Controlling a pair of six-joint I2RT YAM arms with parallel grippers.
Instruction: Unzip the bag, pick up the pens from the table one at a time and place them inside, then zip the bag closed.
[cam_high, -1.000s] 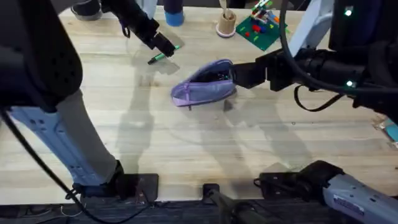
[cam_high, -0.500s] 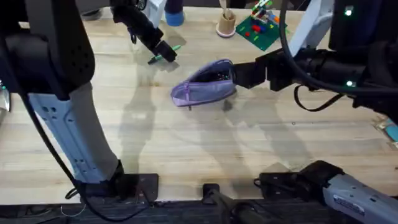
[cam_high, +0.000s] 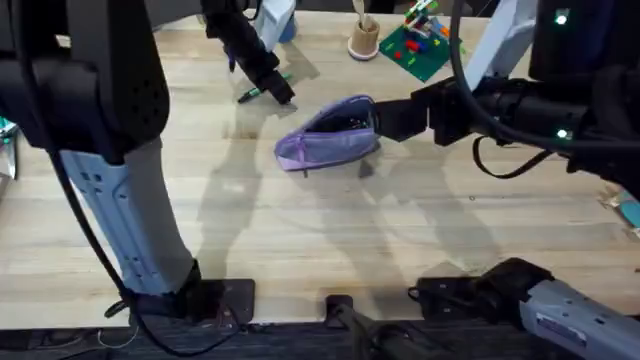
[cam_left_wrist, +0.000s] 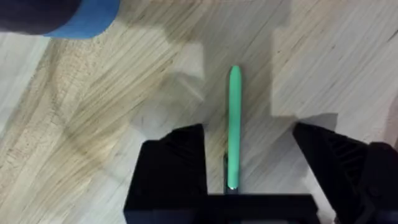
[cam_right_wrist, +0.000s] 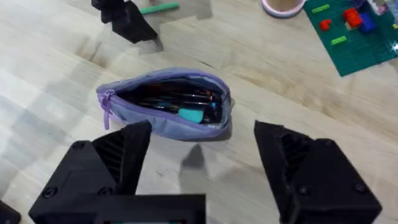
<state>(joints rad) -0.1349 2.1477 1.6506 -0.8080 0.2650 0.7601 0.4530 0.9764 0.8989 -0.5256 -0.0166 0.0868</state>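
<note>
The lilac pencil pouch (cam_high: 328, 145) lies near the middle of the pale wooden tabletop (cam_high: 330, 240), its zipper undone and its mouth gaping; the right wrist view shows dark pens and something teal inside the pouch (cam_right_wrist: 168, 109). The right tool (cam_high: 378, 122) sits at the pouch's right end with its black fingers (cam_right_wrist: 118, 155) spread wide, gripping nothing. To the far left of the pouch, the light green pen (cam_high: 262, 88) lies flat on the tabletop. The left tool (cam_high: 278, 90) is down over it with its fingers (cam_left_wrist: 177, 158) parted on either side of the pen (cam_left_wrist: 234, 124), not closed on it. Farther right stand a small wooden cup (cam_high: 364, 38) and a green brick baseplate (cam_high: 420, 48).
</note>
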